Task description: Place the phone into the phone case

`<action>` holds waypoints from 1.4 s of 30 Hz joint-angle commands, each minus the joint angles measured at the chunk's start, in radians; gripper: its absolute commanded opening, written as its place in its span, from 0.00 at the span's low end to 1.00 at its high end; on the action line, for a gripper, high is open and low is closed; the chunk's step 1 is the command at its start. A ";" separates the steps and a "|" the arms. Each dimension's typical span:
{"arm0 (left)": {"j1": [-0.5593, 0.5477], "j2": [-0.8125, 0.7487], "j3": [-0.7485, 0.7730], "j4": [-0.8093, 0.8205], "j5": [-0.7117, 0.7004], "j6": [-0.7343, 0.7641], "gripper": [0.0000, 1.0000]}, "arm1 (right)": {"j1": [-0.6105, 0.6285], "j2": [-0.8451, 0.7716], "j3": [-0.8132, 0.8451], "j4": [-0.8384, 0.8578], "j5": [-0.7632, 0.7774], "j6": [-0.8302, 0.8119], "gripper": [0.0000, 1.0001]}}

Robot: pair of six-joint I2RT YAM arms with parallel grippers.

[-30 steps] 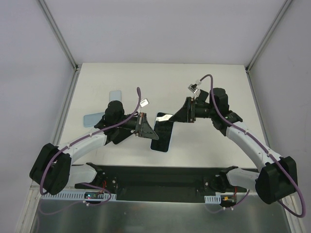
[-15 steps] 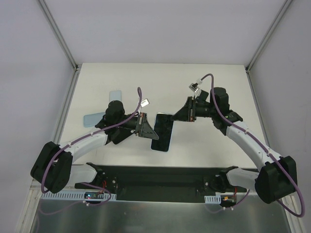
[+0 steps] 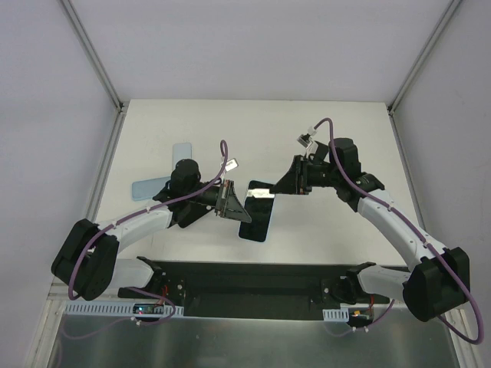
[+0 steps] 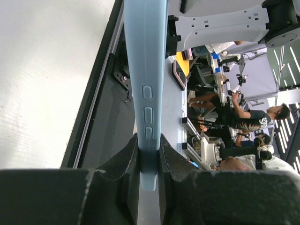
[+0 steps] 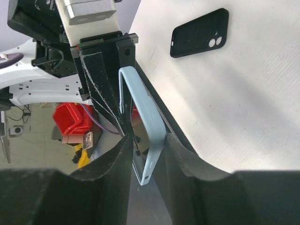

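Far left on the worktop [image 3: 322,138] lie two pale blue flat pieces [image 3: 182,151], well apart from the work and, I judge, not part of this step. Next comes my left end effector [image 4: 149,140], clamped across the thickness of the phone case [image 4: 146,56] at its long edge. Its pads squeeze the pale blue rim just below the row of raised button bumps. I read that grip as an anchor, holding the case steady and roughly level so the other arm has something to push against. The phone [image 3: 258,213] shows from overhead as a dark screen inside the blue rim, so it seems to sit in the case. I cannot tell whether every corner has snapped home. The pair hangs between the two arms, over the near middle of the worktop and apparently lifted off it. On the right, my right end effector [image 5: 149,145] is closed on the far end of the same case, one finger on each face, and the left one is visible beyond it at the other end. Pinching front and back together there would, I judge, press the phone down into its seat. A black case [image 5: 199,33] with two lens holes lies flat on the worktop beyond, touched by nothing.
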 commanded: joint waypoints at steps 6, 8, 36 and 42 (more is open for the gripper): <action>-0.010 0.002 0.038 -0.011 -0.007 0.002 0.00 | 0.010 -0.006 0.037 0.075 -0.024 0.020 0.44; -0.014 0.004 0.034 -0.011 -0.010 0.001 0.00 | 0.008 -0.004 0.041 0.079 -0.019 0.031 0.36; -0.022 0.272 0.273 -0.312 -0.284 0.110 0.00 | -0.009 -0.170 0.112 -0.487 0.702 0.023 0.96; -0.022 0.465 0.460 -0.349 -0.314 0.110 0.00 | -0.012 -0.164 0.101 -0.507 0.696 -0.008 0.96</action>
